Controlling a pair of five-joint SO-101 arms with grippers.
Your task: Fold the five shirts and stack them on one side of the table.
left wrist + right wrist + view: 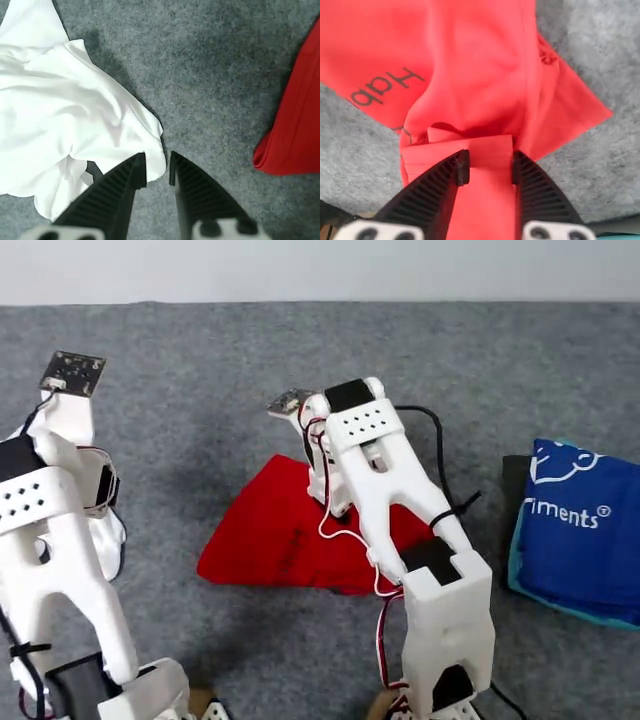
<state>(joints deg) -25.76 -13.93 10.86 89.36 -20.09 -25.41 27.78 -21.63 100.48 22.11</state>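
The right arm (395, 490) stands at the middle of the table (200, 360), folded forward and down over the red shirt (262, 536). The right gripper (488, 168) is closing on that shirt: a flat fold of red cloth sits between the two black ribbed jaws, and more of the shirt lies bunched beyond them. The rest of the red shirt lies spread on the grey felt-like tabletop, part of it under the arm.

The left arm (48, 540) is at the table's left edge, also bent downward. The left gripper (157, 170) hovers over the edge of a crumpled white shirt with its jaws a narrow gap apart and nothing between them. The white shirt (60, 115) lies on the table, its hem well below the jaw tips.

Dark lettering is printed on the red shirt. A folded blue shirt (580, 530) with white lettering and a white outline drawing lies at the table's right side, on top of a teal layer (520, 570) and a dark cloth (514, 485).
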